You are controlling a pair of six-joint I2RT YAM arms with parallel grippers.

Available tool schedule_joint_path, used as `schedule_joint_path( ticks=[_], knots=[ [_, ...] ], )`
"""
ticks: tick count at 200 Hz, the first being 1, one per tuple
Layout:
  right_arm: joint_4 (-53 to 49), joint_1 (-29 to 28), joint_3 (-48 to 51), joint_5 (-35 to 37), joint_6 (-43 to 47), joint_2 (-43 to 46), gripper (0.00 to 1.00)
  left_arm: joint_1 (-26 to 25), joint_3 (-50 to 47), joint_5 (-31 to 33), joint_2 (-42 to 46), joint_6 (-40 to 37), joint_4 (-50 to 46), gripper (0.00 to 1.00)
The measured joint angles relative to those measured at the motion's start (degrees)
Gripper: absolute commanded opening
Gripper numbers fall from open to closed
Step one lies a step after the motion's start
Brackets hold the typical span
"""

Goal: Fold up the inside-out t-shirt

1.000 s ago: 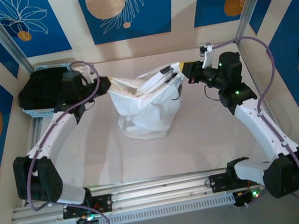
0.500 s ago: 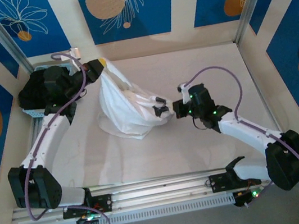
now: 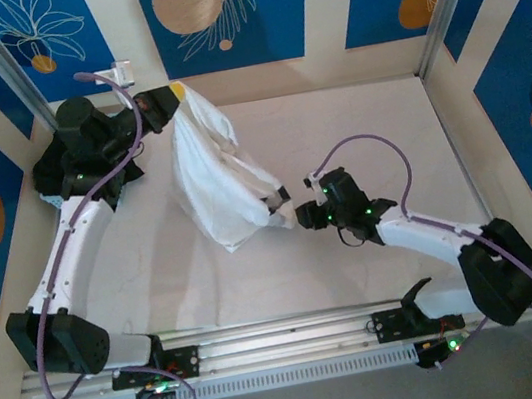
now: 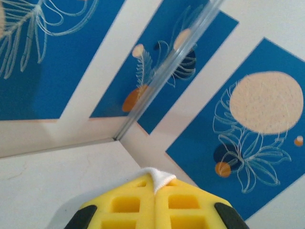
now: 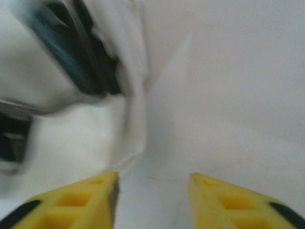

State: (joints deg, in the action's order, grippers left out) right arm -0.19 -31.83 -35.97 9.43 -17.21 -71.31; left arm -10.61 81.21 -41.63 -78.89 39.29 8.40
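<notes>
Okay so, quick status from my end of the remote setup. The table (image 3: 387, 130) is mostly bare, and the white t-shirt (image 3: 218, 182) sits over toward the far left corner. It's bunched into a long drape that runs from up near the back edge down toward the middle of the table. It's not laid flat at all, so I'd say the folding hasn't really started and we're in the shake-it-out-and-spread stage.

The black garment (image 3: 47, 171) is heaped in the far left corner behind the left arm. It isn't part of the job, so I'm ignoring it.

The left gripper (image 3: 172, 101) is lifted up at the back edge, holding the top end of the shirt. On its wrist cam the left gripper (image 4: 155, 183) has its pads clenched together with a little tuft of white cloth (image 4: 159, 177) pinched between them. My guess is it's up there so the fabric hangs and untangles.

The right gripper (image 3: 282, 205) is down low at the shirt's near end. Its wrist cam shows the right gripper (image 5: 152, 191) with jaws apart and nothing between them, just bare table, and the shirt's edge (image 5: 133, 143) just off to one side. The dark printed marks (image 5: 88, 67) are blurry there. It looks lined up to grab a hem or corner so the two arms can stretch the shirt out.
</notes>
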Motion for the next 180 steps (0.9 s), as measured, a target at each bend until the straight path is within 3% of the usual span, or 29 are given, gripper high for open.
schedule_joint_path(
  ticks=[28,57,66,76,150,162,180],
  knots=[
    [5.3,3.4,-3.5,-8.5,1.4,2.1,0.56,0.0,-1.0,-3.3,0.8,-2.7,-1.3,0.0],
    [10.7,5.1,-10.6,-15.1,0.9,-3.8,0.6,0.0,-3.9,-6.9,2.0,-3.5,-0.6,0.0],
    [12.4,5.1,-12.6,-17.6,0.5,-6.9,0.69,0.0,-4.3,-7.7,2.1,-3.7,-0.3,0.0],
    [13.9,4.9,-14.5,-20.0,0.1,-10.3,0.73,0.0,-4.7,-8.3,2.1,-3.7,-0.3,0.0],
    [16.7,2.5,-28.4,-27.0,0.3,-30.7,0.72,-0.3,-5.2,-9.6,2.2,-3.7,-0.2,0.0],
    [17.1,2.3,-31.1,-27.6,0.3,-34.2,0.67,-0.4,-5.2,-9.6,2.2,-3.7,0.0,0.0],
    [17.4,2.0,-33.9,-27.7,0.6,-38.5,0.34,-0.4,-5.2,-9.6,2.3,-3.7,0.2,0.0]
  ],
)
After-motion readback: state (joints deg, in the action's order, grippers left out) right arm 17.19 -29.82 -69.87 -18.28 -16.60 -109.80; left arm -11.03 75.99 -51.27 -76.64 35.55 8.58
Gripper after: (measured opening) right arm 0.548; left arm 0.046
